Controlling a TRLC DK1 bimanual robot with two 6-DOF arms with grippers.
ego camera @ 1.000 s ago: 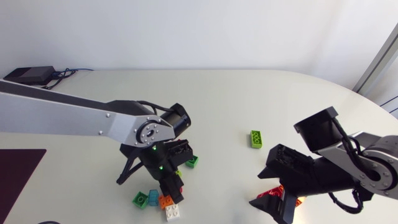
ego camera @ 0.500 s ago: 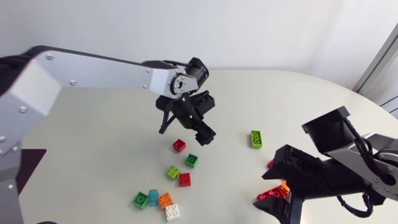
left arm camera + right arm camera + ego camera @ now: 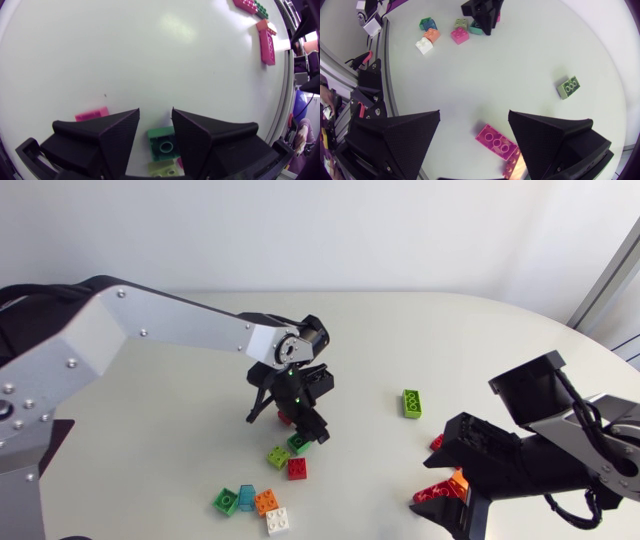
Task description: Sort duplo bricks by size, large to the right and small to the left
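My left gripper (image 3: 304, 434) hangs low over a small dark green brick (image 3: 299, 443). In the left wrist view this green brick (image 3: 162, 143) lies between the fingers of the left gripper (image 3: 155, 111), which stand a little apart, with a gap on one side. A small red brick (image 3: 91, 114) lies beside one finger and a lime one (image 3: 278, 456) just behind. My right gripper (image 3: 425, 480) stands wide open at the front right over long red bricks (image 3: 434, 492) and an orange one (image 3: 457, 477). A long red brick (image 3: 495, 141) lies on the table between its fingers.
A large green brick (image 3: 411, 403) lies alone right of centre. Another small red brick (image 3: 297, 468) sits in front of the left gripper. Green (image 3: 226, 500), light blue (image 3: 246, 498), orange (image 3: 265, 501) and white (image 3: 279, 520) small bricks cluster near the front edge.
My left gripper left the front cluster, rose towards the back with its fingers nearly closed, then came down over the small green brick with them a little wider. The right arm barely shifted.
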